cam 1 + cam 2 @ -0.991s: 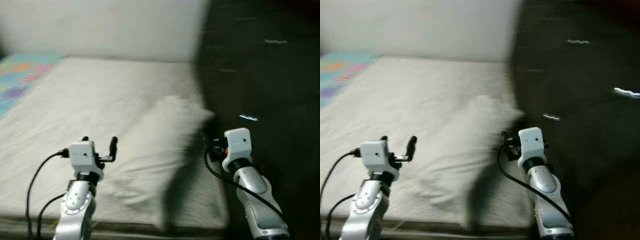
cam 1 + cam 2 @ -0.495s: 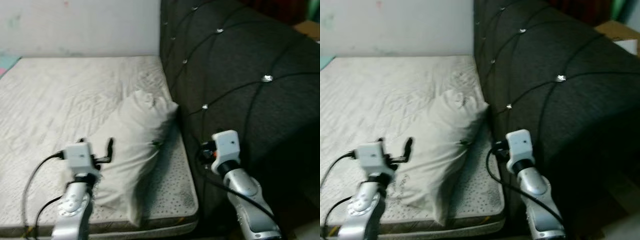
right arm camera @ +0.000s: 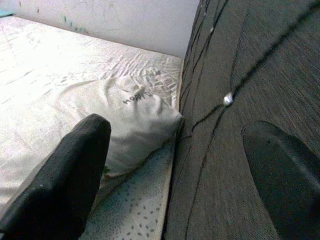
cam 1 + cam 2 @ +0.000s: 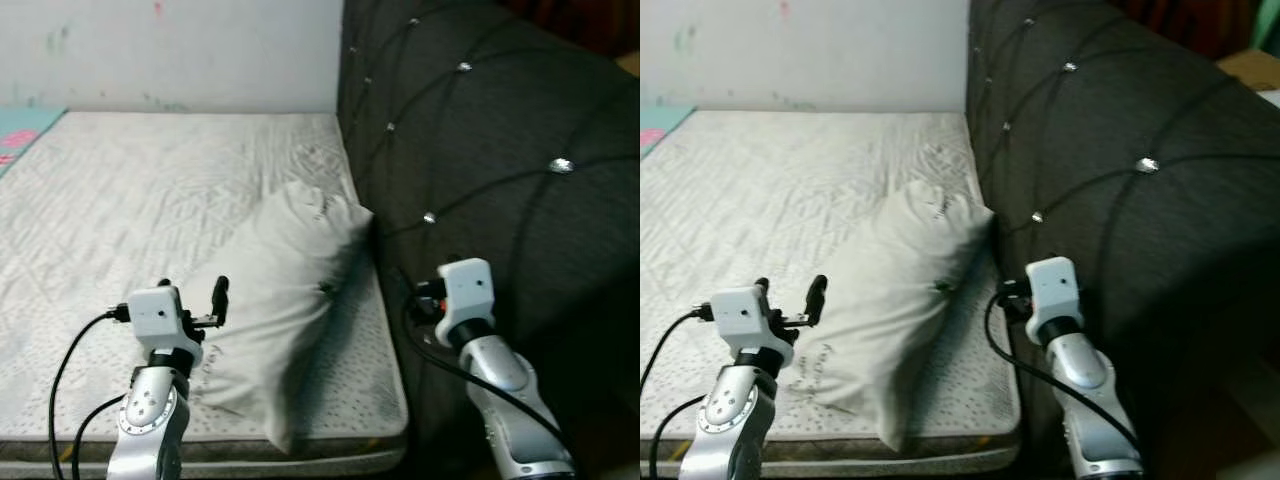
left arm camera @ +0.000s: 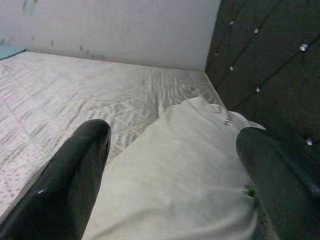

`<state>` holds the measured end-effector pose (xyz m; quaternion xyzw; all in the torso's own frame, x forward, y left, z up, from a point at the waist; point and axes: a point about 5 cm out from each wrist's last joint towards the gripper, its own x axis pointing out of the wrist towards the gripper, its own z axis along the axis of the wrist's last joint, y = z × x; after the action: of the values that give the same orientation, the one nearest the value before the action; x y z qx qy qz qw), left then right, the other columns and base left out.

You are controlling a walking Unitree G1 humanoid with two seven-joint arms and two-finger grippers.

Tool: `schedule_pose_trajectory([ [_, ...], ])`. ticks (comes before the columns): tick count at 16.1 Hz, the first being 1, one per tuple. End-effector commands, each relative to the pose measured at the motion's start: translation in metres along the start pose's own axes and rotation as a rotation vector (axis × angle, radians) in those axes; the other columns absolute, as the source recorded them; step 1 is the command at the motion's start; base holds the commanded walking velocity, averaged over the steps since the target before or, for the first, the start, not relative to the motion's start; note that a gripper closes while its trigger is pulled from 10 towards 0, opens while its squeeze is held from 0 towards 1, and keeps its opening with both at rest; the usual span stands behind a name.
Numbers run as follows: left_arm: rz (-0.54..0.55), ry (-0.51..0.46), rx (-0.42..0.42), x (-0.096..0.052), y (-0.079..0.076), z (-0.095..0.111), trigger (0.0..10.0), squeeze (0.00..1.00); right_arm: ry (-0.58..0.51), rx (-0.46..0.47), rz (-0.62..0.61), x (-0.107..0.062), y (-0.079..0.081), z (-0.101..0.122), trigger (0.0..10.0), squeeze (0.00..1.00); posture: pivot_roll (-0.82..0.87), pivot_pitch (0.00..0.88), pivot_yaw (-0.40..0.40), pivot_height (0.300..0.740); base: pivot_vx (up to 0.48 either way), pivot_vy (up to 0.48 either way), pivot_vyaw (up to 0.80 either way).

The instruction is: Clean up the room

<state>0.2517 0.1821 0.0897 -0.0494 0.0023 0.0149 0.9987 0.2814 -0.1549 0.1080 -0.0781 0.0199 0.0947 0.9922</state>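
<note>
1. The left end effector (image 4: 195, 293) is held low over the near part of the bed, its two black fingers spread wide with nothing between them.
2. In the left wrist view, those fingers (image 5: 75, 175) are seen framing the pillow (image 5: 190, 165), which lies just ahead of them and is not touched.
3. The right end effector (image 3: 175, 165) is raised beside the dark tufted headboard (image 4: 500, 150), and its fingers are likewise spread wide and empty.
4. The pillow (image 4: 290, 300), pale and creased, is found lying on the bare mattress (image 4: 150, 190), with its far corner pressed up against the headboard.
5. Small printed lettering is seen on the pillow near that far corner; it cannot be read.
6. The headboard is set with shiny studs (image 4: 562, 165) where its diagonal seams cross.
7. A pale wall (image 4: 180, 50) is seen behind the mattress, and a patch of colourful fabric (image 4: 20, 135) at the far left edge.
</note>
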Motion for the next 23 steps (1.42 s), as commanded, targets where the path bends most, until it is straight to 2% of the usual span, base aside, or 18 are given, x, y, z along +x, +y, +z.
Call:
schedule_pose_trajectory([
  [1, 0.007, 0.0, -0.001, 0.0013, 0.0033, 0.0025, 10.0, 0.0, -0.013, 0.009, -0.001, 0.0019, 0.0016, 0.0036, 10.0, 0.0, -0.2, 0.02, -0.02, 0.74, 0.0, 0.48, 0.0],
  [8, 0.007, -0.004, -0.008, 0.0037, 0.0031, 0.003, 10.0, 0.0, -0.012, 0.001, 0.004, 0.003, 0.0011, 0.0033, 10.0, 0.0, -0.2, 0.016, -0.02, 0.74, 0.0, 0.407, 0.0],
  [14, -0.012, 0.027, -0.041, 0.0, 0.0035, -0.0036, 10.0, 0.0, -0.001, 0.003, 0.001, -0.0017, 0.0012, -0.0012, 10.0, 0.0, -0.19, 0.0, -0.016, 0.74, 0.0, 0.0, 0.0],
  [18, -0.037, 0.04, -0.053, 0.0043, -0.0018, -0.0057, 10.0, 0.0, 0.017, 0.022, -0.001, -0.0002, 0.0059, -0.0054, 10.0, 0.0, -0.19, 0.0, -0.002, 0.74, 0.0, 0.0, 0.0],
  [23, -0.033, 0.037, -0.06, 0.0054, -0.001, -0.0043, 10.0, 0.0, 0.008, 0.027, 0.003, 0.002, 0.0057, -0.0032, 10.0, 0.0, -0.19, 0.0, -0.002, 0.74, 0.0, 0.447, 0.0],
])
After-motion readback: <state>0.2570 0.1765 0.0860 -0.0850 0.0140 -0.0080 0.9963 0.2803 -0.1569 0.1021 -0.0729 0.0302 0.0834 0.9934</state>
